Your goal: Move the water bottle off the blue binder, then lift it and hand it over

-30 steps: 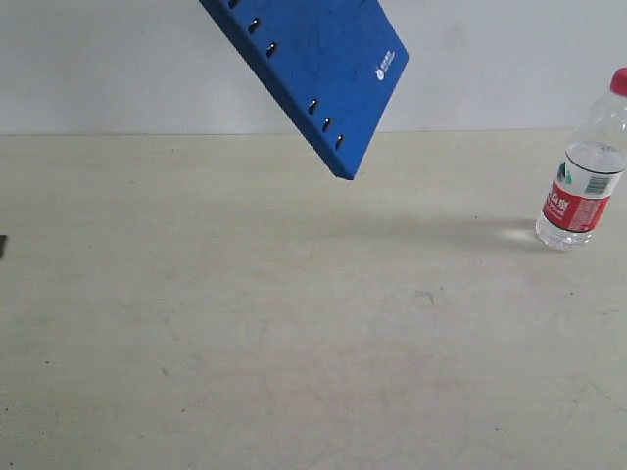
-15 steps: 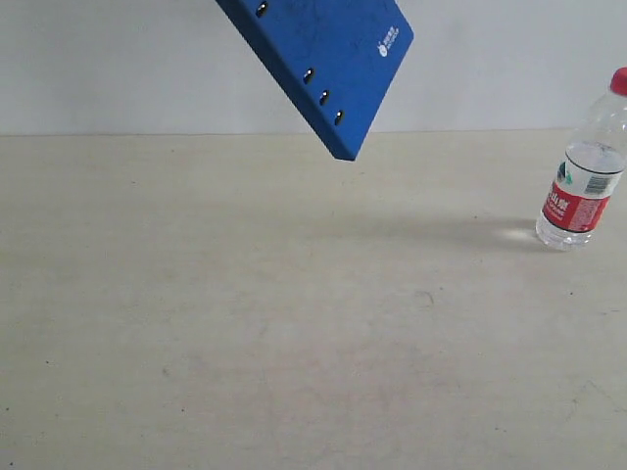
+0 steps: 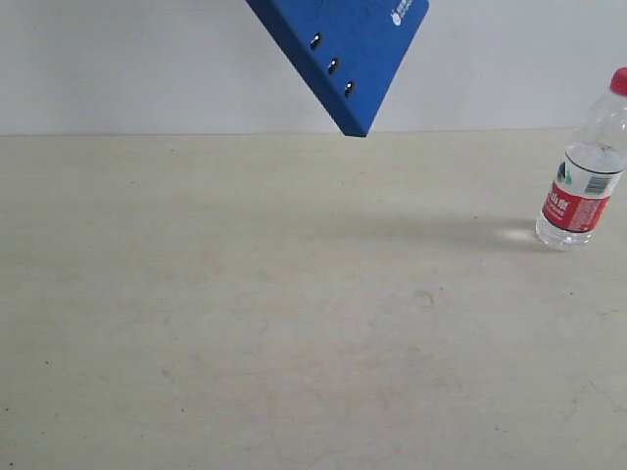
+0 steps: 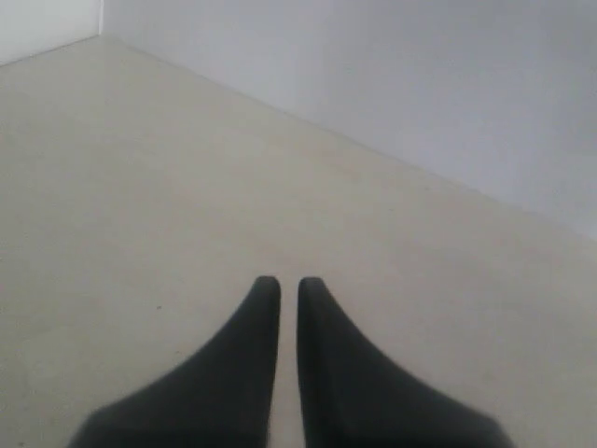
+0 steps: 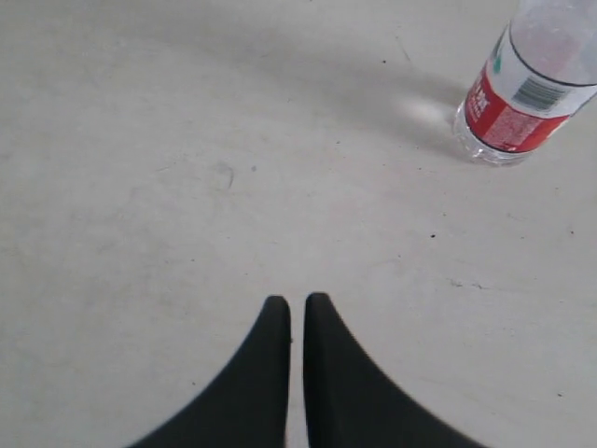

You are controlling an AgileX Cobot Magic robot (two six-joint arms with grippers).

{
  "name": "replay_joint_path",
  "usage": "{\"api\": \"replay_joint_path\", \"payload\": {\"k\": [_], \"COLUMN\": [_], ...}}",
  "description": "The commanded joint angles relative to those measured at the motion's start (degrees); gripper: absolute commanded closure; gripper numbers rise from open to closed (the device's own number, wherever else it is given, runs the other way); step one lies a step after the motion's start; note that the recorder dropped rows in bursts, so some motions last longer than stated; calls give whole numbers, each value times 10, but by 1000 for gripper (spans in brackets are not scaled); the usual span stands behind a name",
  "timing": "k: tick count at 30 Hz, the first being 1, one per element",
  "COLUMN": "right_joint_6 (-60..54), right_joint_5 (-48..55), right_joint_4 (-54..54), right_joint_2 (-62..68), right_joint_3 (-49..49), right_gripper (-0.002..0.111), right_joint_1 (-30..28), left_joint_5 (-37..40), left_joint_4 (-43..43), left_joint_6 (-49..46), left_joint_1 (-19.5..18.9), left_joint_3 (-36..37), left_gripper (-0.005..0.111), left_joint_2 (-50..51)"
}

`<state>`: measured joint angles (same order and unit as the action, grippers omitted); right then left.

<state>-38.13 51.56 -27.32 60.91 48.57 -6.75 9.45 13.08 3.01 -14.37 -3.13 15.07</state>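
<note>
The water bottle (image 3: 586, 171) stands upright on the table near the right edge of the exterior view, red cap at the top. The blue binder (image 3: 358, 49) hangs tilted in the air at the top middle, one corner pointing down, and what holds it is out of frame. Neither arm shows in the exterior view. My right gripper (image 5: 297, 301) is shut with nothing in it, well up over the table, and the water bottle (image 5: 527, 79) stands some way beyond it to one side. My left gripper (image 4: 288, 283) is also shut and empty over bare table.
The pale table (image 3: 294, 323) runs back to a white wall (image 3: 118, 59). In the left wrist view the wall (image 4: 392, 75) meets the table (image 4: 140, 187) along a slanted line.
The blue binder has risen and shifted right, so less of it shows at the top edge. The water bottle has stayed put.
</note>
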Motion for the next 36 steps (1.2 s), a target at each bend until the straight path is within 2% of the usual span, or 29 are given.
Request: {"api": "replay_joint_path", "payload": {"k": [1,8,11,15,19,26,31,34,36], "right_joint_6": [-40,-84,-90,-105,-124,-118,-114,-86,-84], "right_joint_5": [12,-1,-1,0,-15,-42,-55,-95,-95], "right_joint_4": [-32,-40,-52,-127,-175,-169,-139,-134,-114], "right_joint_2": [-3,-3,-3,-10,-48,-167,-274,-328,-381], "right_joint_3": [1,1,1,1,1,1,1,1,1], "right_gripper": [108,108,108,108,108,108,108,108,108], "right_joint_1": [0,0,0,0,0,0,3,19,22], "left_joint_5": [-46,-40,-41,-17,-12,-13,-8,5,3], "left_joint_4": [-18,-16,-16,-17,-18,-19,-18,24,21], "left_joint_6": [0,0,0,-34,-75,-123,-126,-101,-114], "left_joint_1": [-12,-3,27,84,115,116,116,116,116], "left_joint_3": [31,31,31,31,31,31,31,31,31], "left_gripper": [100,100,100,100,100,100,100,100,100], "left_joint_2": [25,27,-2,-59,-96,-110,-110,-110,-110]}}
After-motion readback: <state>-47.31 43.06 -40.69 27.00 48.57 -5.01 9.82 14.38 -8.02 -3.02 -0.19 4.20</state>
